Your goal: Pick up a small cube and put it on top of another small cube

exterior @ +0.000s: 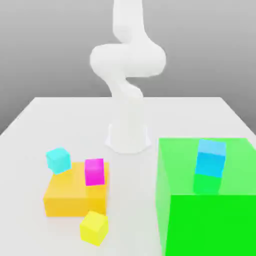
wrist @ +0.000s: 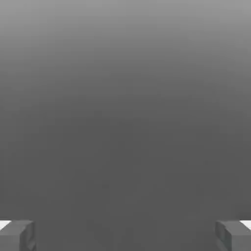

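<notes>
Pincer open, nothing held. I see yellow cube near bench front edge, orange block close behind it; magenta cube on orange block.

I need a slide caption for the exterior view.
White arm behind small cubes: cyan, magenta, yellow.

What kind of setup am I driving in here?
Likely a simulated tabletop test scene: a plain white table, flat-coloured blocks such as the big green block and yellow cube, and a blank grey backdrop.

Smooth white arm; pincer with grey fingertips.
</notes>
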Robot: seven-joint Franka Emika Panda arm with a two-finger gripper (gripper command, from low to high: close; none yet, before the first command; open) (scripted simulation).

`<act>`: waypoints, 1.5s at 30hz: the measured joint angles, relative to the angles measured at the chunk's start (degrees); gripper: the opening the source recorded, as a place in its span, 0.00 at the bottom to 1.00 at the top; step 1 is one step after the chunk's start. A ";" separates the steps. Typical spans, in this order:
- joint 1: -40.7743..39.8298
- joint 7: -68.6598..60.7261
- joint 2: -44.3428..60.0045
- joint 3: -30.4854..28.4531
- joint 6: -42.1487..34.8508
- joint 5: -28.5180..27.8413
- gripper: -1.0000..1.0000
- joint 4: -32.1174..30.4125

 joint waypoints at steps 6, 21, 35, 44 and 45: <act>-2.07 2.90 12.82 -0.38 6.11 -0.20 0.50 -3.81; -6.22 9.10 43.98 -2.52 20.98 0.52 0.50 -13.08; -7.81 9.05 61.90 -1.46 33.31 2.57 0.00 -12.93; -7.60 10.59 48.67 -2.40 23.26 0.93 0.00 -16.12; -7.83 10.97 46.59 -2.50 22.09 0.72 0.00 -17.02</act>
